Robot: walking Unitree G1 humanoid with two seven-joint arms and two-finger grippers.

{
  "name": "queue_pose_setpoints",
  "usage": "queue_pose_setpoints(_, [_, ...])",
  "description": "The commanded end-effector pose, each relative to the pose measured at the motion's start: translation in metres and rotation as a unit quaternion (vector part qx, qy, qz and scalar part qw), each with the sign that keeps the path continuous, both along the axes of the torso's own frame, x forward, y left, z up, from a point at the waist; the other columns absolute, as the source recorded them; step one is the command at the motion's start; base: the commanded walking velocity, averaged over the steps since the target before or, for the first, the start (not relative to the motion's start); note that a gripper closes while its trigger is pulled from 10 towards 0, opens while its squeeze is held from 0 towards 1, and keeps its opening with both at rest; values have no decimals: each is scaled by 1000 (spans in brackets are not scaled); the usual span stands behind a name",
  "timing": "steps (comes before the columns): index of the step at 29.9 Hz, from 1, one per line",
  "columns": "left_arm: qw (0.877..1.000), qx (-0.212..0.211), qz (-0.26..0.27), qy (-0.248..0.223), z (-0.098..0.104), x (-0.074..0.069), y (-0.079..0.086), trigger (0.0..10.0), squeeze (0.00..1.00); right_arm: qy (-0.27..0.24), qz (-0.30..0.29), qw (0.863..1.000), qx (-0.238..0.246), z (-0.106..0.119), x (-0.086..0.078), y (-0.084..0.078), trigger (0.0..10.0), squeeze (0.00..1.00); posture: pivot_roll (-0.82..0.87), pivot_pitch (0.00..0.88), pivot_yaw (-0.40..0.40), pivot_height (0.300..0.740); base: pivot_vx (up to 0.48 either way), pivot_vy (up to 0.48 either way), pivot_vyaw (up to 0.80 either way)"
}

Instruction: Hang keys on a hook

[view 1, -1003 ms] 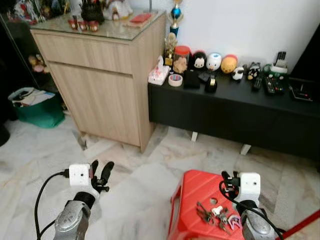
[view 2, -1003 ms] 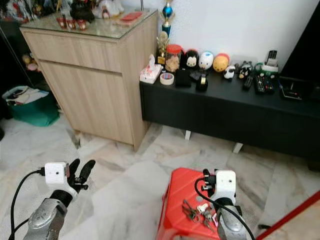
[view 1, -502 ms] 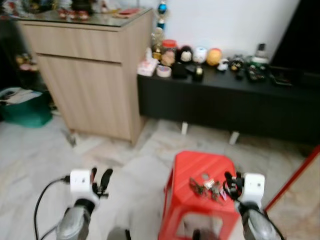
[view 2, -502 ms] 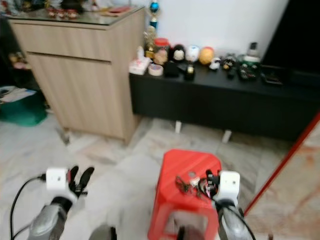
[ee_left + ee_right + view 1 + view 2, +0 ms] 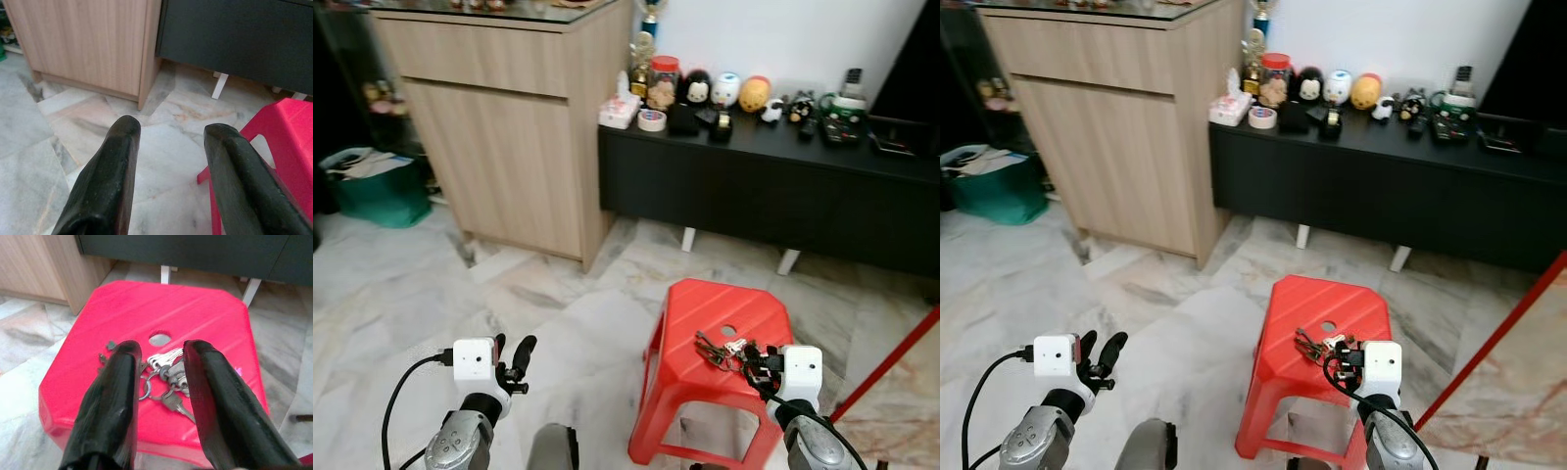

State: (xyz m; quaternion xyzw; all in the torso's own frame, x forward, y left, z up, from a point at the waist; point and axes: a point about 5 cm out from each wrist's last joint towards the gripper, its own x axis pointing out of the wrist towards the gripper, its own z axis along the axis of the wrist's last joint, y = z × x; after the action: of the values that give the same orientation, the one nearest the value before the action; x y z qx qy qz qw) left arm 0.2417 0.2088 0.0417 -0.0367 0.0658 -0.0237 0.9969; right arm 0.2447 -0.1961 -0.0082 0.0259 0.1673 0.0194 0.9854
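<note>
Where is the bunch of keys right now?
The bunch of keys lies on top of the red plastic stool, beside its centre hole, right in front of the open right gripper.

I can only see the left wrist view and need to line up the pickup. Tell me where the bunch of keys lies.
Observer: The bunch of silver metal keys lies on top of the red plastic stool, beside the round hole in its seat.
Operator: Report the right gripper.
Observer: The right gripper hangs open above the keys, one black finger on each side of the bunch, not touching it.
Operator: Say what stands beyond the stool.
Observer: A long low black cabinet lined with small figurines stands against the white wall, with a taller light wooden cabinet on its left.
</note>
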Motion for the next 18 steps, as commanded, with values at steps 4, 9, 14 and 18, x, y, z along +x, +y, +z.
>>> queue_pose_setpoints(4, [1000, 2, -3, 8, -2, -1, -1, 10000, 0, -6, 1, 1000, 9, 2, 0, -1, 10000, 0, 67, 0, -51, 605, 0, 0, 0])
queue_pose_setpoints(9, [1000, 0, -1, 9, -2, -1, -2, 10000, 0, 1, 5, 1000, 16, -1, -2, 2, 10000, 0, 70, 0, -54, 605, 0, 0, 0])
queue_pose_setpoints(14, [1000, 0, -1, 10, -2, -1, -1, 10000, 0, 4, 8, 1000, 18, -2, -3, 4, 10000, 0, 71, 0, -55, 605, 0, 0, 0])
queue_pose_setpoints(18, [1000, 2, -1, 10, -2, 0, -1, 10000, 0, 5, 6, 1000, 17, -2, -2, 3, 10000, 0, 71, 0, -55, 605, 0, 0, 0])
